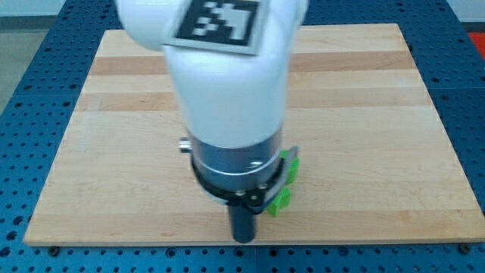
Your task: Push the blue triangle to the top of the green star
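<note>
Arm fills the view's centre over the wooden table. Green star only partly visible, peeking out just right of the arm's dark collar. My tip sits just lower-left of the star; contact cannot be judged. Blue triangle not visible. End effector is a plain rod, nothing gripped.

The desk is pale wood in lengthwise bands running from light tan to cream. Round it lies a blue surface dotted with a regular grid of holes. The arm is glossy white, bearing a black-and-white square marker at the far end, with a grey metal collar and black ring below. The rod is dark, nearly black. A bright green block, probably the star, peeks out at the right.
</note>
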`<state>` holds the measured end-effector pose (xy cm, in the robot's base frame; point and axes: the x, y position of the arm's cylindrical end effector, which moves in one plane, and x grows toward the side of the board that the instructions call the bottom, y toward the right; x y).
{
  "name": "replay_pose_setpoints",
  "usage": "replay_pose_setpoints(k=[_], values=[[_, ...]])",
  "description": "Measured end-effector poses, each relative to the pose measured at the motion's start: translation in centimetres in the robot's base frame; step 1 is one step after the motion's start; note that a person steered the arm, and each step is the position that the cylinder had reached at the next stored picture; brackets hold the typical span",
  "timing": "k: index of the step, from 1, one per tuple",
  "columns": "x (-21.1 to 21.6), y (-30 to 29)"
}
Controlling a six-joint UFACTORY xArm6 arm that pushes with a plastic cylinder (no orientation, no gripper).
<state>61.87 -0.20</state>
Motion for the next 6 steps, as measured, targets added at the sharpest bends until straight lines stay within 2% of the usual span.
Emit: replay_pose_setpoints(k=[2,4,6], values=[[0.0,7.8],[-5.0,6.2],[-6.8,2.9]])
